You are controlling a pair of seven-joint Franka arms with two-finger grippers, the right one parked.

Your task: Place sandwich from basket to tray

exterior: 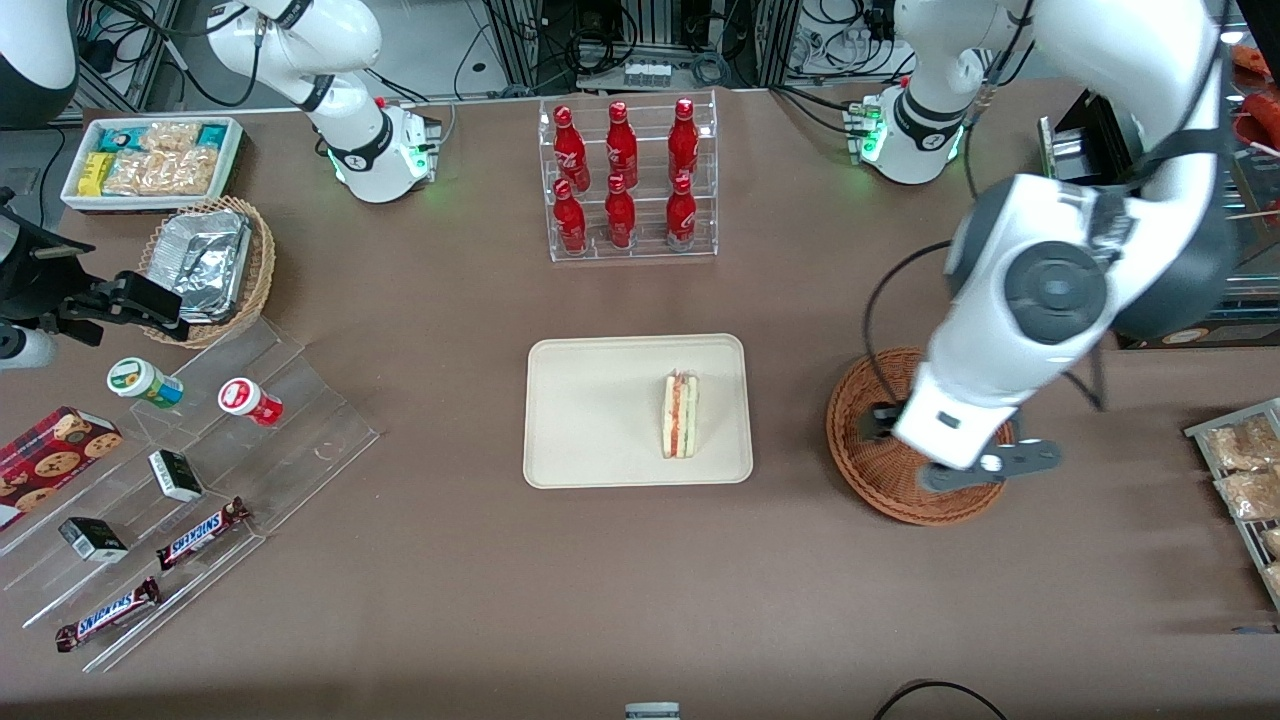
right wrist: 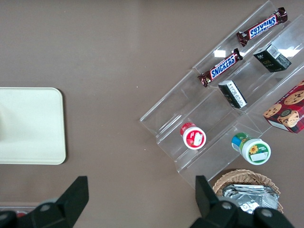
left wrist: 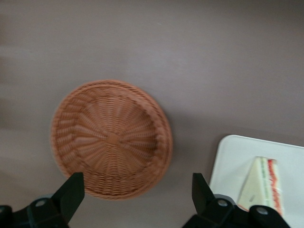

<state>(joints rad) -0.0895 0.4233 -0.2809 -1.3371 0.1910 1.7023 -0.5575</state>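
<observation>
The sandwich [exterior: 680,415] [left wrist: 263,185], a pale wedge with a red and green filling stripe, lies on the cream tray [exterior: 580,410] [left wrist: 232,161], toward the working arm's end of it. The reddish-brown wicker basket [exterior: 870,440] [left wrist: 111,137] stands beside the tray with nothing in it. My left gripper [exterior: 945,455] [left wrist: 137,194] hangs high over the basket, open, with nothing between its fingers [left wrist: 71,190]. Through the gap I see the basket's rim and bare table.
A clear rack of red bottles [exterior: 628,180] stands farther from the front camera than the tray. Toward the parked arm's end are a stepped acrylic shelf with snacks [exterior: 180,470], a tan basket of foil trays [exterior: 205,265] and a white bin [exterior: 150,160]. Bagged pastries [exterior: 1245,480] lie at the working arm's end.
</observation>
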